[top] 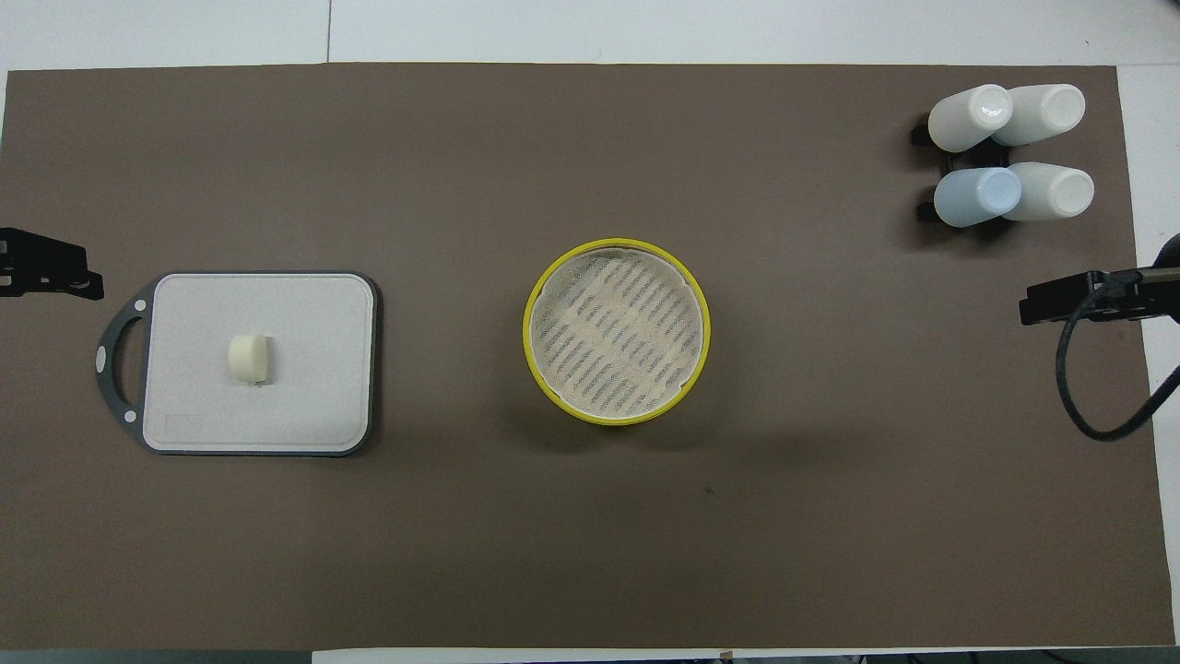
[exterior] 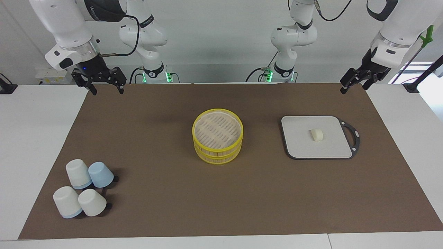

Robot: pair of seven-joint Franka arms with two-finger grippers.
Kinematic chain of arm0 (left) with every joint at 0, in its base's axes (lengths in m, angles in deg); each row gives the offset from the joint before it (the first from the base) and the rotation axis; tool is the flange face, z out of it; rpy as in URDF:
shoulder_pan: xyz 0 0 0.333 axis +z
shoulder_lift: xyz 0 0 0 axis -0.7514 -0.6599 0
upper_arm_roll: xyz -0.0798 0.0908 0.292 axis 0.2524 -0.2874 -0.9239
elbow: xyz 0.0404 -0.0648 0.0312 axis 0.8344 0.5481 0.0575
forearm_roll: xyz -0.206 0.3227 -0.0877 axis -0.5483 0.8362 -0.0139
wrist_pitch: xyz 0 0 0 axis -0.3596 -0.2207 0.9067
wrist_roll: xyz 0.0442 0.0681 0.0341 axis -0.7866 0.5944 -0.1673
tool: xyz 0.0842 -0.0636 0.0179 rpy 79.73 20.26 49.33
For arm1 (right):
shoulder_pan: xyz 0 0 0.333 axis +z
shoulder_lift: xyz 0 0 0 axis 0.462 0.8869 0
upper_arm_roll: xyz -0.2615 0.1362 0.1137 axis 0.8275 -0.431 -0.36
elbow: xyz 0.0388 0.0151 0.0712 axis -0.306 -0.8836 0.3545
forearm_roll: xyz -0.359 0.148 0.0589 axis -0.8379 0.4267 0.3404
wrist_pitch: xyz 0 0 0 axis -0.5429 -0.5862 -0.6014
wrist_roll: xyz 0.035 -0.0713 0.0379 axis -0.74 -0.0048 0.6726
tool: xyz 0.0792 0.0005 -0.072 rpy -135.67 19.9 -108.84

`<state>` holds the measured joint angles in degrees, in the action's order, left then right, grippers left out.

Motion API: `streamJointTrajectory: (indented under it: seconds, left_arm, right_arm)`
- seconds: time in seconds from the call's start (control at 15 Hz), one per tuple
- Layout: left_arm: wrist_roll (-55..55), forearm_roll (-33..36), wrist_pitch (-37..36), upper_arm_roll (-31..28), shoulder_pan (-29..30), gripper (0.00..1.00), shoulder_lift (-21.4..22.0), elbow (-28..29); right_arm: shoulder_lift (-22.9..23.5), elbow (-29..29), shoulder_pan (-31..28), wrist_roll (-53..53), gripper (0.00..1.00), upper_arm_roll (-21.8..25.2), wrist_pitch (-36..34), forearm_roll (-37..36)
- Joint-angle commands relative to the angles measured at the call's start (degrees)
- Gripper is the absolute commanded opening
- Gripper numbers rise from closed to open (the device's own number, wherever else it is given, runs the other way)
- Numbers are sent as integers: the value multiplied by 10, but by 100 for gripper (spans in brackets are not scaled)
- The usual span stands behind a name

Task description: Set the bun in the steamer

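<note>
Hovering my left claw (exterior: 352, 84) apart, over the tabletop edge near the bun (exterior: 317, 134). Steamer (exterior: 217, 135) empty; right claw (exterior: 106, 85) apart, waiting.

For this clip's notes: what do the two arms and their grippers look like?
Both arms are glossy white with rounded segments, dark joint bands and silver wrist rings. Each ends in a black two-finger gripper: the left gripper and the right gripper. Black cables loop along both arms. The right wrist carries a white box with a dark lens, and green lights glow at both bases.
</note>
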<state>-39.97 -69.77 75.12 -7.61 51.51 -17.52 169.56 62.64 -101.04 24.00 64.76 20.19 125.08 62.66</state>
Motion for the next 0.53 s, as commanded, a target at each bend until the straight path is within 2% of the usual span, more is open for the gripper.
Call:
streamJointTrajectory:
  seconds: [0.0, 0.27, 0.47]
  left_arm:
    - [-33, -3, 79, 1, 7, 100, 36, 115]
    - [-34, -3, 181, 2, 1, 100, 21, 194]
    - [-35, -3, 236, 2, -2, 100, -1, 225]
  right_arm:
    - [-12, -9, -10, 14, 100, -6, -13, 2]
    - [-14, -16, -5, 9, 100, -7, -12, 2]
    - [-14, -12, -3, 18, 100, -8, -8, -1]
